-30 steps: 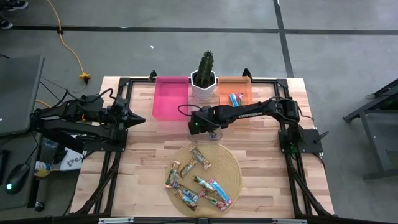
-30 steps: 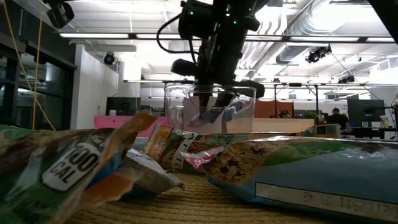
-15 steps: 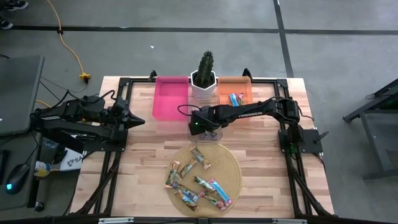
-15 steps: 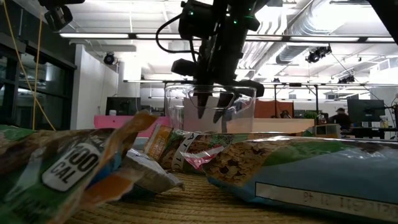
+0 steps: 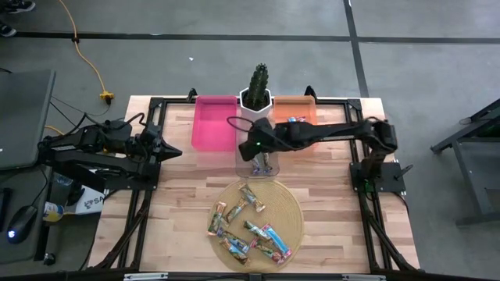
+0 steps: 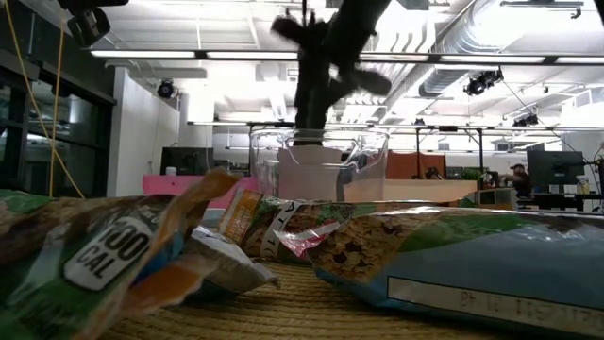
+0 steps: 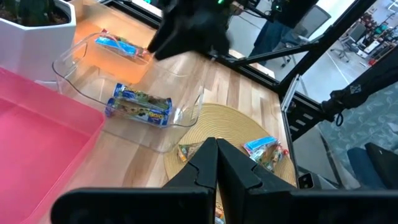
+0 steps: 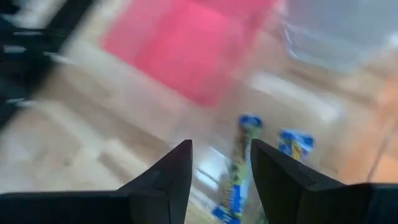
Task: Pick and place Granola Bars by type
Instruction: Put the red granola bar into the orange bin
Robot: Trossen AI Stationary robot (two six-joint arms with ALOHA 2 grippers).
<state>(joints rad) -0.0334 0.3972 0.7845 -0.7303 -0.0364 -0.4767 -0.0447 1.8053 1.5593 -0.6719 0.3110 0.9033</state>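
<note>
Several granola bars [image 5: 248, 226] in shiny wrappers lie on a round woven mat [image 5: 291, 204] near the table's front. Two blue-ended bars lie flat on the bottom of the clear bin [image 5: 241, 165] at the table's middle. My right gripper [image 5: 258, 151] hangs open above that bin, nothing between its fingers [image 8: 168, 177], with the bars [image 8: 238, 171] below them. Two more bars lie in the orange bin [image 5: 306, 105]. My left gripper [image 5: 175, 150] waits shut at the table's left, above the wood.
A pink bin [image 5: 215, 122] stands at the far edge, left of a cactus in a white pot [image 5: 256, 101] that sits just behind the clear bin. Bare wood lies left and right of the mat. Black frame rails run along the table's sides.
My right gripper has opened inside the clear bin and let go of a bar, which now lies on the bin's bottom. It then rose out of the bin, rolling its wrist and drifting a little toward the far edge.
</note>
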